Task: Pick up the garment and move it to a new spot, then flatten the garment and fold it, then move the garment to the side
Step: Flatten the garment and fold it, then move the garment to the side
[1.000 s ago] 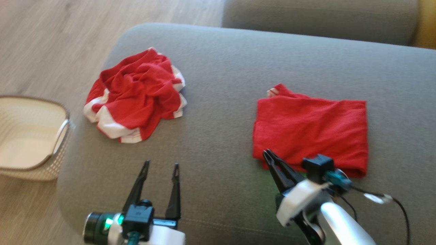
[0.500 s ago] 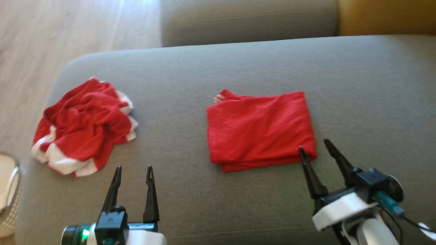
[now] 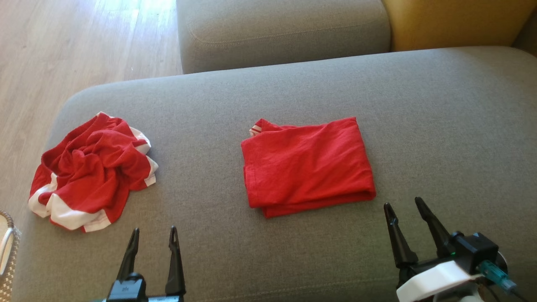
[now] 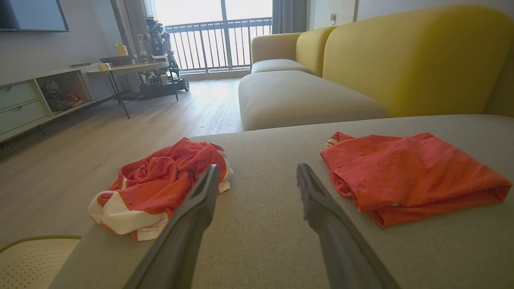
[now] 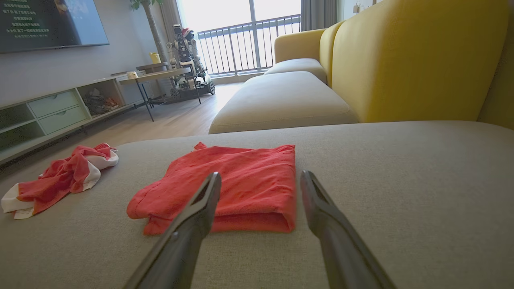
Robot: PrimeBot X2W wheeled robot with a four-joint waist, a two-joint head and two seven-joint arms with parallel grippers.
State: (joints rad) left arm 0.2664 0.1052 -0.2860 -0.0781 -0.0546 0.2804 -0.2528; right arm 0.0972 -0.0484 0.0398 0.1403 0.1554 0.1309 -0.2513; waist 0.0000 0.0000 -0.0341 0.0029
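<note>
We see soft, wrinkly red cloth in the folded garment (image 3: 308,163) in the middle. The crumpled garment (image 3: 90,176) at the left is red and white cloth. The sofa cushion (image 3: 293,251) under them is grey, rough woven cloth, not shiny. The floor (image 3: 63,42) at the upper left is smooth pale wood with a little shine. The left gripper (image 3: 154,229) and right gripper (image 3: 402,201) have dark, dull fingers (image 3: 175,260).

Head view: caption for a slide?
Folded red garment on grey sofa; crumpled garment beside; left gripper, right gripper open.
</note>
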